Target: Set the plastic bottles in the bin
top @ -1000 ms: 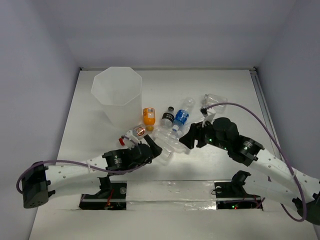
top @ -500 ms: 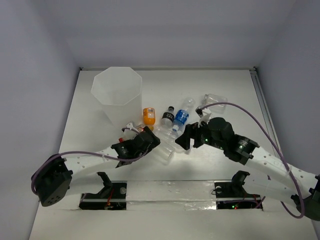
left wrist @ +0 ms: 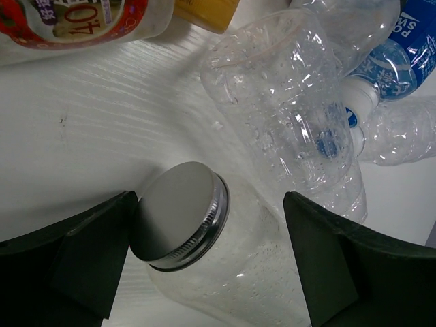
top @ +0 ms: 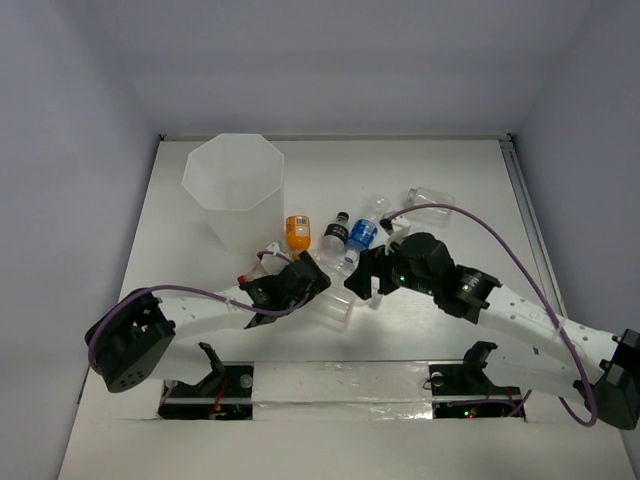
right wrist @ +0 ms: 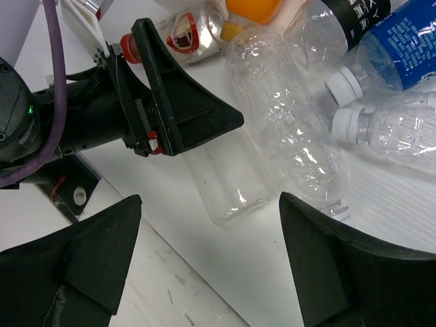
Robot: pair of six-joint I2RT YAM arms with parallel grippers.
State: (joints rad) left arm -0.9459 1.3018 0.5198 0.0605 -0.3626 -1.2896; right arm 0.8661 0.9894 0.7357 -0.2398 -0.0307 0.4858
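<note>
The left gripper [left wrist: 210, 204] stands wide open astride the squat clear bottle [left wrist: 231, 272], which lies on its side on the table [left wrist: 82, 150]. Its silver lid is just beside one finger, and nothing is clamped. The right gripper [right wrist: 210, 201] hangs equally wide and empty, over the long clear bottle [right wrist: 286, 129] beside it. The bin [top: 240, 215] stands upright at eleven o'clock from the bottles.

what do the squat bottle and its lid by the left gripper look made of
The squat bottle looks like clear, smooth plastic, possibly glass: the table shows through its wall. Its lid looks like metal, with a dull silver top and a shiny ridged rim.
</note>
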